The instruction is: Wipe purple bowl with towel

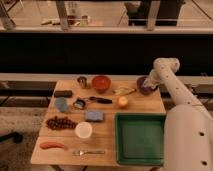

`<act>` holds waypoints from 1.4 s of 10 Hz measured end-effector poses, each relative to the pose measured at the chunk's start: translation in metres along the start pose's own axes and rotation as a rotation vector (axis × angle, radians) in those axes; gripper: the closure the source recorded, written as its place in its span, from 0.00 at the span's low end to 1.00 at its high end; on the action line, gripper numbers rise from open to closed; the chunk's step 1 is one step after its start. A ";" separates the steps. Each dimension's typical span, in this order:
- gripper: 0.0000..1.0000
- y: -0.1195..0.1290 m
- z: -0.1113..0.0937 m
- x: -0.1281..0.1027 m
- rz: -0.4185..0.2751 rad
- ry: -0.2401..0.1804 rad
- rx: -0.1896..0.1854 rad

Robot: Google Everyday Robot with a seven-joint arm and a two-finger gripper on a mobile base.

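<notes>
The purple bowl is small, round and dark, and stands at the back right corner of the wooden table. My gripper reaches down from the white arm to the bowl's right rim and hides part of it. No towel shows clearly at the gripper. A folded blue cloth lies near the middle of the table, well left of the gripper.
An orange-red bowl, a metal cup, a banana and an orange lie left of the purple bowl. A green tray fills the front right. A white cup, grapes and a fork lie at the front left.
</notes>
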 end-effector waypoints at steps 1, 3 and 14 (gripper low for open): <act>0.98 -0.002 0.002 0.000 -0.001 0.001 0.002; 0.98 -0.005 0.004 -0.001 -0.005 0.000 0.002; 0.98 -0.005 0.016 -0.043 -0.081 -0.056 -0.021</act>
